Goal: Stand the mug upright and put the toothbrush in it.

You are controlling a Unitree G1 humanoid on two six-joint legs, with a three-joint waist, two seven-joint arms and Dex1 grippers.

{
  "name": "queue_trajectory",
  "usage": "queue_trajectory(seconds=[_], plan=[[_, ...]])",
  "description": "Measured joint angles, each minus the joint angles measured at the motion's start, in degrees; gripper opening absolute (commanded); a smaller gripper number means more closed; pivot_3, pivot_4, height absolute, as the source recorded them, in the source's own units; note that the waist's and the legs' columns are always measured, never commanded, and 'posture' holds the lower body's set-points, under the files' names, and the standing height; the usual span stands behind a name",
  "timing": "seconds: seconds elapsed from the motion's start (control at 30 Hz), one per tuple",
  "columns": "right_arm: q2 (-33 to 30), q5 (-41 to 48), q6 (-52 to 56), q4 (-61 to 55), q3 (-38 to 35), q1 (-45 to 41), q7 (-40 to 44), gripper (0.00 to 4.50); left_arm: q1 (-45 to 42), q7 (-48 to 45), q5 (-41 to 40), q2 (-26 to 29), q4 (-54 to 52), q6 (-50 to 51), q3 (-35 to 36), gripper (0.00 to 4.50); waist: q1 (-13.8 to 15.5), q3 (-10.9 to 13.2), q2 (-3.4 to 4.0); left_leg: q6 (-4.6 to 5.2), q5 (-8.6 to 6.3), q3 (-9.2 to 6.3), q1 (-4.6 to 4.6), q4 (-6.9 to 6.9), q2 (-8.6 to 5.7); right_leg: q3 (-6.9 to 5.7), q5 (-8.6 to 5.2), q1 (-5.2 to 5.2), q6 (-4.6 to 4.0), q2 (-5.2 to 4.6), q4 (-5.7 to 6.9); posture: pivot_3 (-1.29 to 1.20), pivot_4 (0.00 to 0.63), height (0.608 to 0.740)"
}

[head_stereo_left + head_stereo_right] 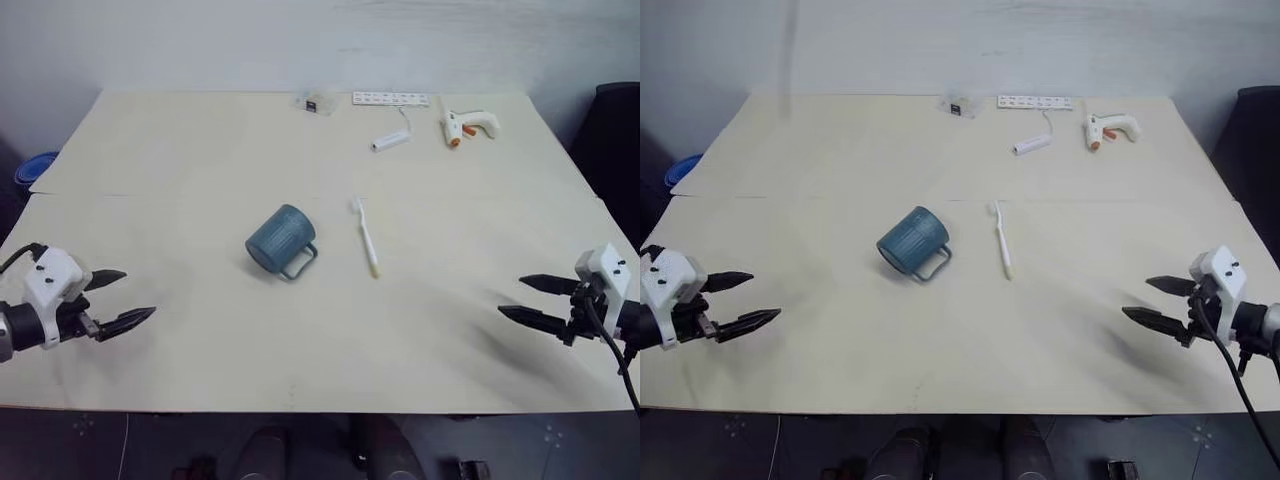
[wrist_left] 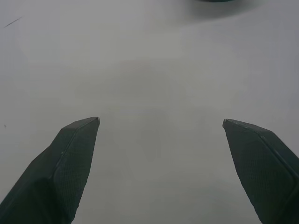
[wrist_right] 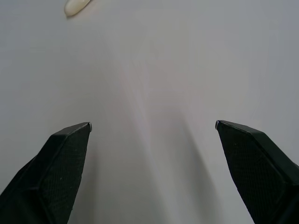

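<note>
The blue-grey ribbed mug (image 1: pixel 280 241) lies on its side in the middle of the table, its loop handle toward the front right and its mouth facing the back right. Just to its right the slim white toothbrush (image 1: pixel 366 236) lies flat, bristle end toward the back and pale yellow end (image 3: pixel 76 6) toward the front. My left gripper (image 1: pixel 122 298) hovers open over the table's front left, well apart from the mug. Over the front right my right gripper (image 1: pixel 526 298) is open too, far from the toothbrush. Nothing sits between either pair of fingers.
Along the back of the cream table (image 1: pixel 200 150) lie a white glue gun with an orange tip (image 1: pixel 467 127), a short white cylinder with a cord (image 1: pixel 392 139), a white power strip (image 1: pixel 391 98) and a small clear item (image 1: pixel 315 103). A blue object (image 1: pixel 33 167) sits off the left edge.
</note>
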Motion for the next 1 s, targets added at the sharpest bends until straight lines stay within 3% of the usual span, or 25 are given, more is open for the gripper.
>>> queue_trajectory(seconds=[0.57,0.7,0.87,1.0], plan=[[1.1,0.0,-1.1,1.6,0.1,-2.9,-3.0,4.44,-0.1,2.2,-0.7,0.0,-2.2,5.4,0.0,4.5,-0.8,0.0,0.0,0.0,0.0,0.02,0.04,0.01,-0.01,0.05,0.19,0.01,0.34,0.0,0.03,0.0,0.15,0.74],[1.4,2.8,3.6,-6.0,0.0,-0.9,-3.5,4.44,-2.3,-0.7,-5.0,0.9,-7.5,9.4,-0.2,4.5,-0.8,0.0,-0.01,-0.01,-0.01,-0.01,0.0,0.02,0.03,0.03,0.19,0.0,0.35,-0.01,0.06,0.0,0.15,0.74],[2.5,8.9,11.5,-21.3,0.0,-0.3,-7.8,4.44,-15.2,-2.5,-12.5,6.1,-15.0,17.8,-4.4,4.5,-0.7,0.0,-0.02,-0.03,-0.01,-0.03,-0.04,0.14,-0.02,0.02,0.22,0.01,0.4,0.09,0.11,0.0,0.15,0.74],[3.8,16.3,19.2,-33.3,1.0,-1.5,-12.7,4.44,-27.0,-5.2,-21.0,8.2,-22.1,26.7,-12.9,4.5,-0.8,0.0,-0.02,0.0,-0.03,-0.02,-0.05,0.1,-0.05,0.08,0.26,0.01,0.47,0.13,0.06,0.0,0.15,0.74]])
